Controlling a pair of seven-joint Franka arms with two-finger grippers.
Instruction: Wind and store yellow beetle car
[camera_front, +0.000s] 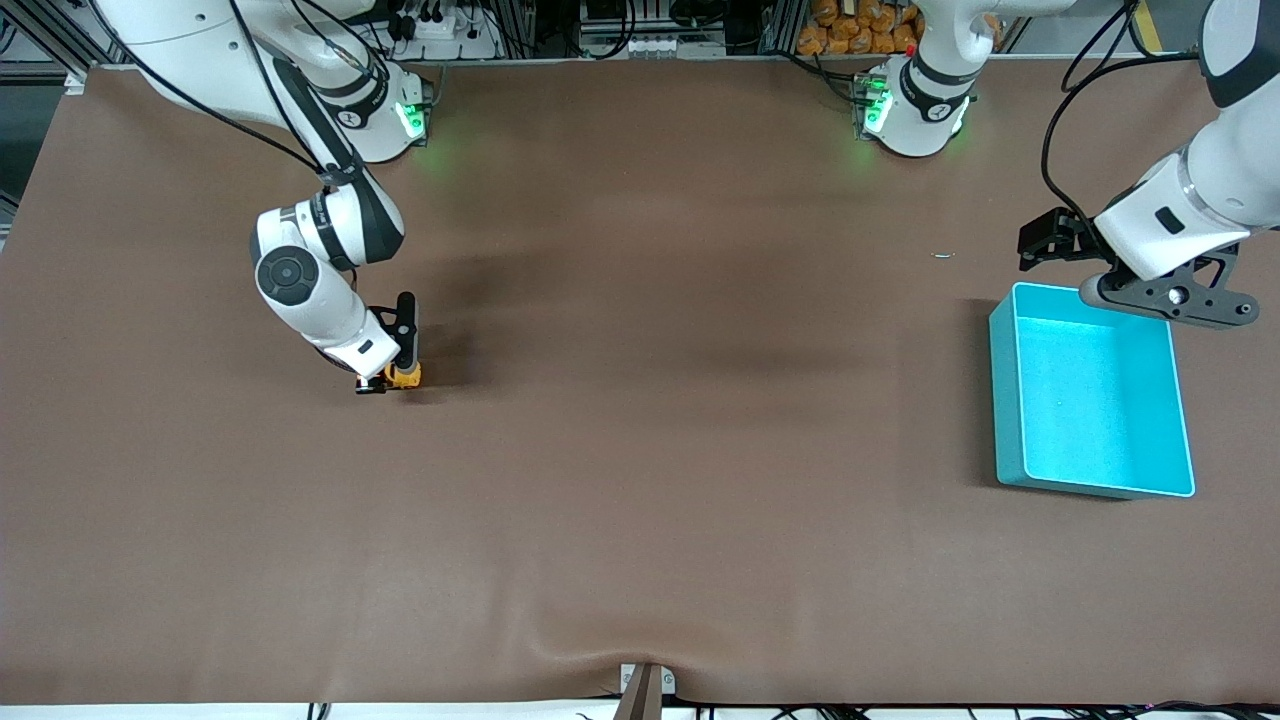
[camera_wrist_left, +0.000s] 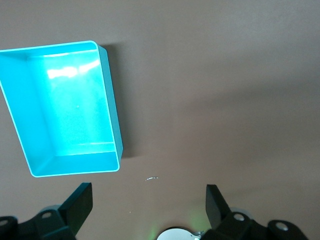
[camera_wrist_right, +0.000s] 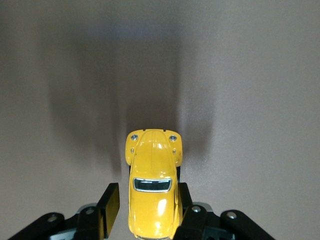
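The yellow beetle car (camera_front: 406, 376) (camera_wrist_right: 152, 195) stands on the brown table toward the right arm's end. My right gripper (camera_front: 398, 378) (camera_wrist_right: 145, 206) is down at the table with the car between its fingers. One finger (camera_wrist_right: 186, 200) lies against the car's side, while a narrow gap shows between the other finger (camera_wrist_right: 111, 202) and the body. The car's nose points away from the wrist. My left gripper (camera_front: 1045, 243) (camera_wrist_left: 149, 205) hangs open and empty over the table, by the corner of the turquoise bin (camera_front: 1008, 330) (camera_wrist_left: 113, 105), which is empty.
A small pale speck (camera_front: 944, 255) (camera_wrist_left: 152, 178) lies on the table near the bin. The right arm's hand hangs above the car's spot. Both robot bases (camera_front: 905, 110) stand along the table's edge farthest from the front camera.
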